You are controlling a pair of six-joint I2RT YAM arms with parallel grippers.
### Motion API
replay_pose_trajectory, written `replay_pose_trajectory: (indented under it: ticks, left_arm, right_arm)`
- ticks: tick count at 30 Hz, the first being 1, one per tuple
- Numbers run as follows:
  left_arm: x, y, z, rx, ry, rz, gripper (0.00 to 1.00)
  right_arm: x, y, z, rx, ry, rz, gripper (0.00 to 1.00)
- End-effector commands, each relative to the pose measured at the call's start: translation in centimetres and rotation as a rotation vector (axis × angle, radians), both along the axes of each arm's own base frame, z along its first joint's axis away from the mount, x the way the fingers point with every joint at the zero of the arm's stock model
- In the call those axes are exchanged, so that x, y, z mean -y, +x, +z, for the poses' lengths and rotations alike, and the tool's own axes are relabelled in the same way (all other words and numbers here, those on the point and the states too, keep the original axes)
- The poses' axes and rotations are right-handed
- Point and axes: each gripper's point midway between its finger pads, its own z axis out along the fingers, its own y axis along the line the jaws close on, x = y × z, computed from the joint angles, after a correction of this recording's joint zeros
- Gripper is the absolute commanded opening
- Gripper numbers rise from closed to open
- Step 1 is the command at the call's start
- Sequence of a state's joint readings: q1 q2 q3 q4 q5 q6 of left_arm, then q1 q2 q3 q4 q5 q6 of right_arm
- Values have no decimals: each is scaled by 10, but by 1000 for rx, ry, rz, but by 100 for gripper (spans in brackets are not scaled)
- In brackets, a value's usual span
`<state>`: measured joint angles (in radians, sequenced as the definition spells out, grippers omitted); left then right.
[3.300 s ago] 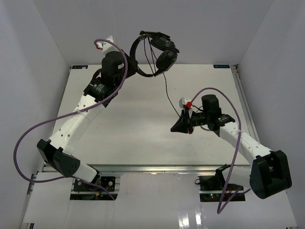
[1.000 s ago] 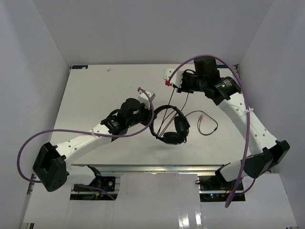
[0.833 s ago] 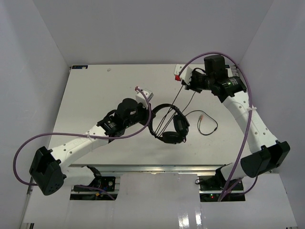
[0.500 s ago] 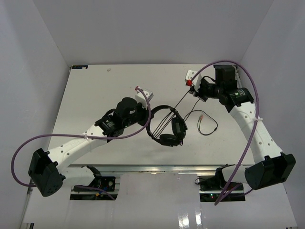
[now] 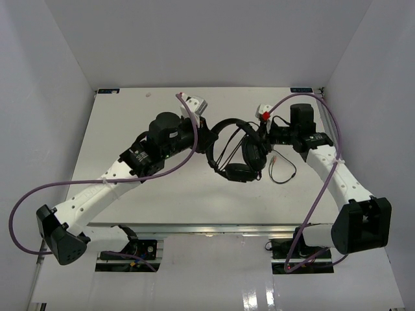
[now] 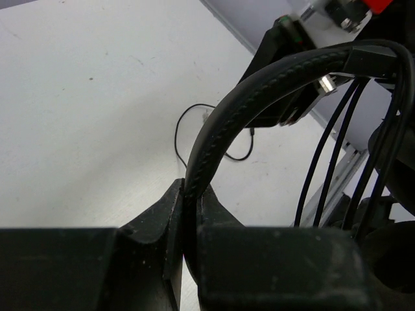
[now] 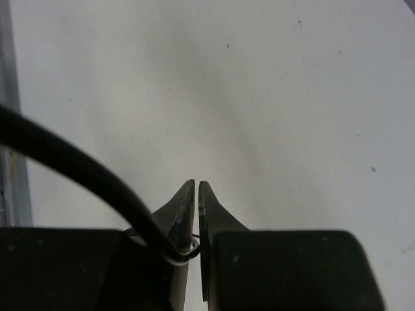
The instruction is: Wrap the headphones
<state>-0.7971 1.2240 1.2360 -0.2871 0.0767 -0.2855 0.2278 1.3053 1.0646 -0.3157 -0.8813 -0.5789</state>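
The black headphones (image 5: 237,150) are held up over the middle of the white table (image 5: 130,129), with cups low and several cord strands across the arch. My left gripper (image 5: 209,138) is shut on the padded headband (image 6: 259,84), which rises from between its jaws (image 6: 192,193). My right gripper (image 5: 263,131) is just right of the upper cup. In the right wrist view it (image 7: 197,186) is shut on the thin black cord (image 7: 78,167), pinched deep between the jaws. The cord's free end (image 5: 283,171) lies looped on the table, and also shows in the left wrist view (image 6: 194,126).
Thick purple cables (image 5: 194,139) loop along both arms. White walls (image 5: 58,78) close in the left, back and right. A metal rail (image 5: 214,227) runs along the table's front edge.
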Motion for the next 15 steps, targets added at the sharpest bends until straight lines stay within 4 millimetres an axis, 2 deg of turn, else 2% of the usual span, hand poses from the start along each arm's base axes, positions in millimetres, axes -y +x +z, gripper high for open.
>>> replay_pose_trajectory:
  ticks: [1,4,8,11,15]
  left_arm:
    - [16,-4,51,-15,-156,-30,0]
    - [19,0,78,-13,-224,-9,0]
    - [19,7,102,-13,-292,39,0]
    - [14,14,121,-2,-338,89,0]
    - [-4,28,144,17,-410,223,0]
  right_arm:
    - [-26,-10,31,-60,239,132,13]
    - [-33,-15,38,-115,325,180,14]
    - [-39,-19,43,-206,396,216,17]
    - [-41,-20,37,-252,427,218,17]
    - [-41,-26,20,-304,448,215,17]
